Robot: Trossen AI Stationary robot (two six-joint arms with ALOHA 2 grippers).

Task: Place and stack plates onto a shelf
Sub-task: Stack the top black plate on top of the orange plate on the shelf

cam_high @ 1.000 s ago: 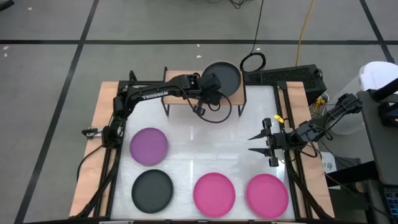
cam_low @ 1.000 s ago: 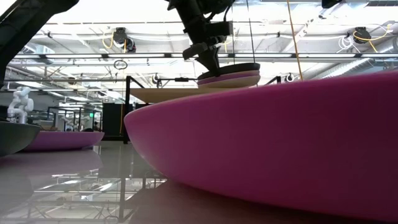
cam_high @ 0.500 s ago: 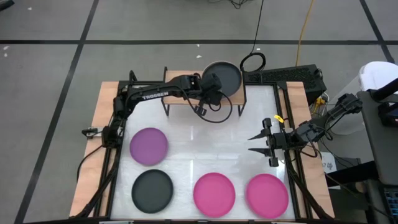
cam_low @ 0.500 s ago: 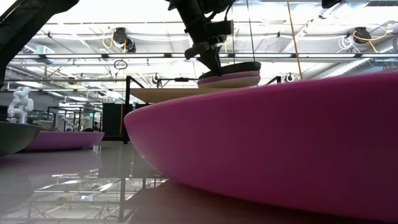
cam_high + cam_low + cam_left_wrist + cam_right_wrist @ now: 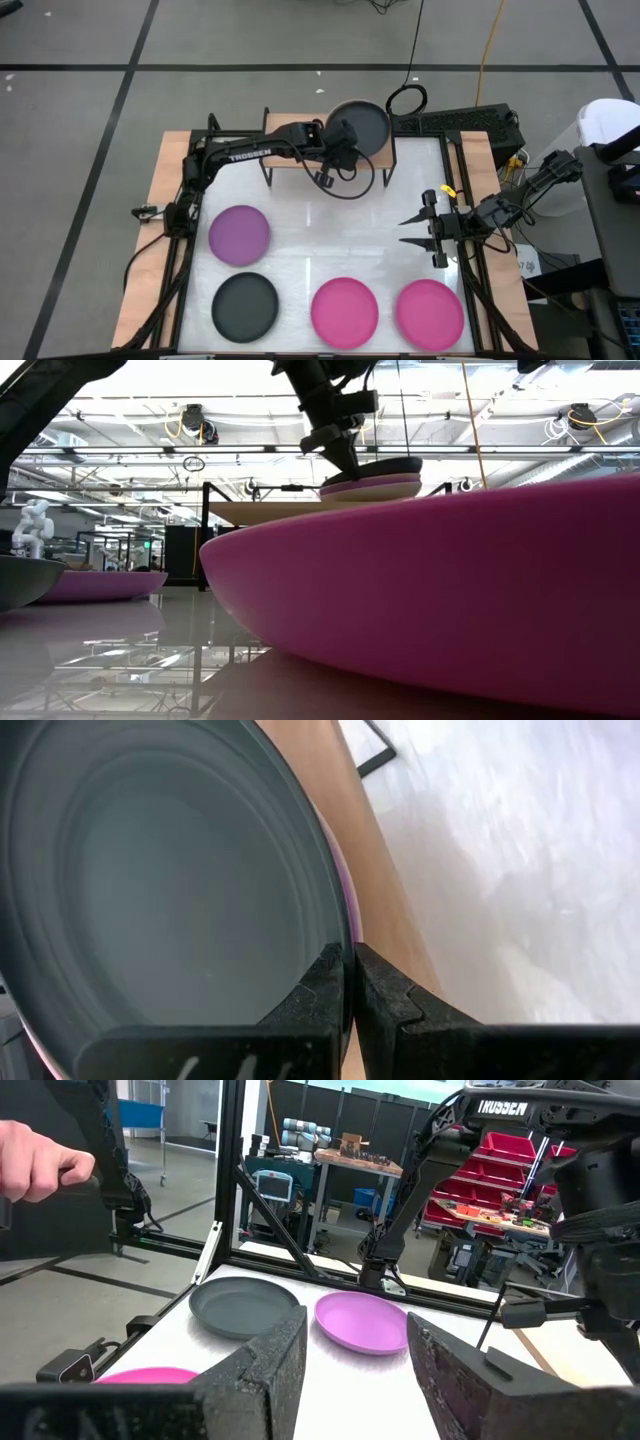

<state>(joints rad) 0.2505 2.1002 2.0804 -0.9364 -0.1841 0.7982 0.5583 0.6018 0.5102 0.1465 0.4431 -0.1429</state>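
Observation:
A black plate (image 5: 362, 124) tops a stack on the light-wood shelf (image 5: 290, 168) at the table's far edge. In the low view it lies over a purple plate (image 5: 368, 481) and a beige plate (image 5: 370, 491). My left gripper (image 5: 343, 135) is shut on the black plate at its near-left side. On the white table lie a purple plate (image 5: 240, 233), a black plate (image 5: 245, 305) and two pink plates (image 5: 345, 311) (image 5: 430, 312). My right gripper (image 5: 408, 231) hangs open at the right, holding nothing. My left gripper pinches the black plate's rim (image 5: 337, 934) between its two fingers, one finger inside the dish and one outside. The fingers (image 5: 343, 456) slant down from the table's left and near side. The plate lies about level over the purple plate; whether it rests on it, I cannot tell.
The shelf stands on thin black legs (image 5: 267, 178). A person's hand (image 5: 40, 1165) shows beyond the table's left edge in the right wrist view. Bare white tabletop (image 5: 330, 230) lies between the shelf and the row of plates.

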